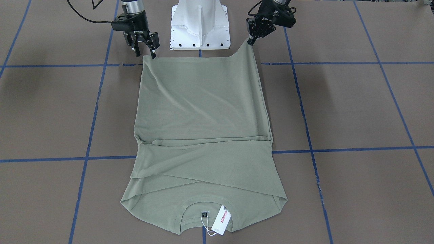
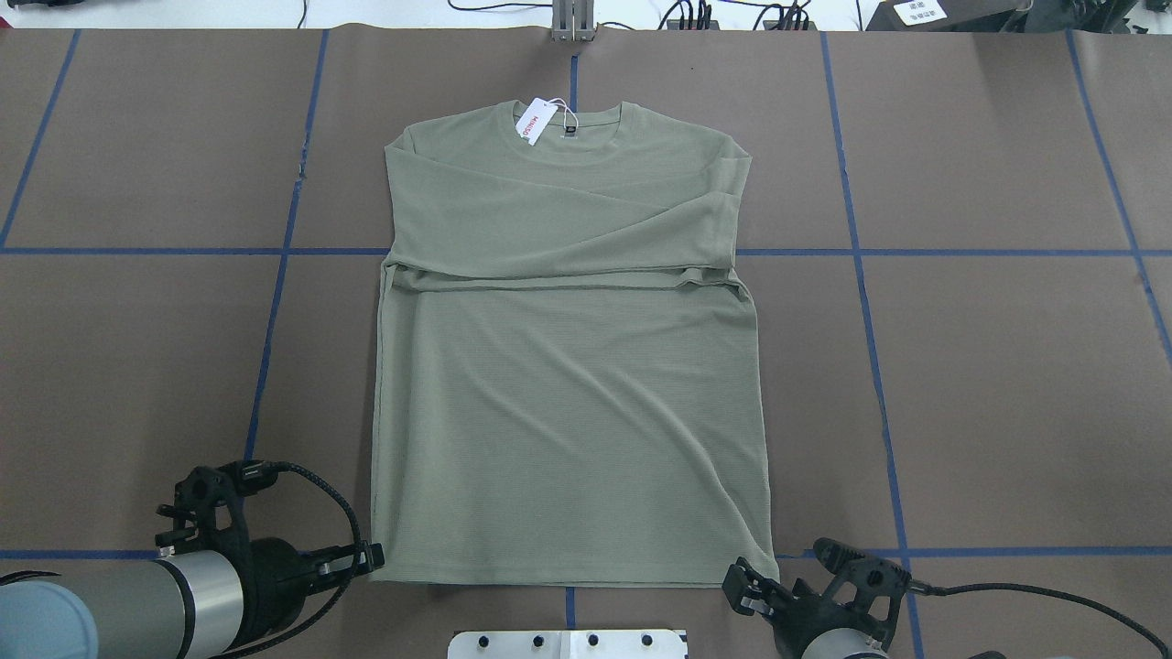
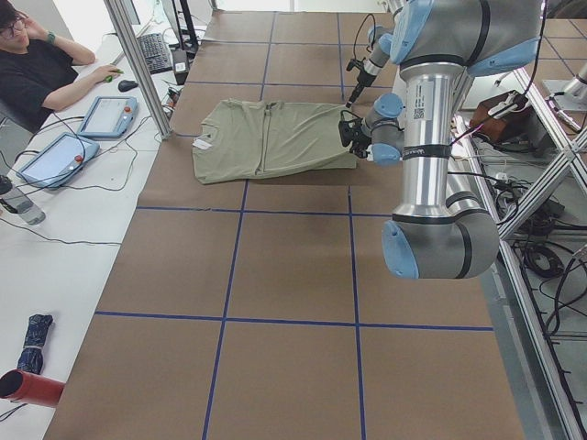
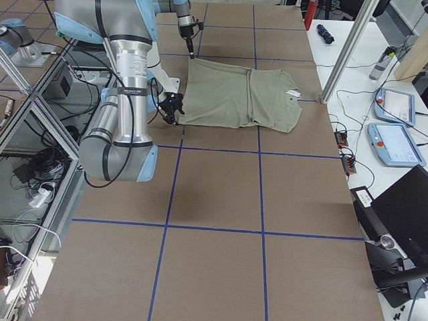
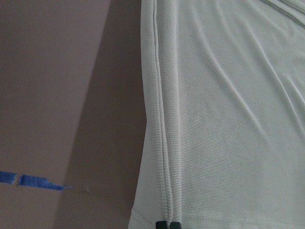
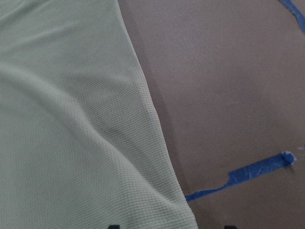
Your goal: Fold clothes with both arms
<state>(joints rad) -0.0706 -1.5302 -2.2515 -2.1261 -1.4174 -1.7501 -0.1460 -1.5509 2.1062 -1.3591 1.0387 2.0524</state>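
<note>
Sage-green shirt (image 2: 568, 403) lies flat at the middle of the brown paper table (image 2: 1007, 384), with the collar (image 2: 568, 124) and white hang tag (image 1: 221, 220) at the far end and the hem towards the robot's base.

Done: both sleeves (image 2: 568, 229) are crossed over the chest, so you have a plain rectangle of body. The side edges run fairly straight, with a few soft wrinkles low on the right side.

Grippers:
- Left gripper (image 1: 251, 41): its wrist view shows the fingertips (image 5: 167, 224) pressed together at the fabric edge. In the front view that hem corner peaks up to the claw. Read it as clamped on the corner.
- Right gripper (image 1: 145, 54): the jaws stand apart at the other hem corner. Its wrist view shows one tip over cloth and one over bare paper. I see no grip yet.

Left to do, by my judgement:
- Close the right claw on its corner.
- Lift both corners level and carry the hem up towards the collar.
- Make any further folds after that.

Call it roughly the halfway mark. Watch that the lifted left corner doesn't skew the hem before the right side has hold.
</note>
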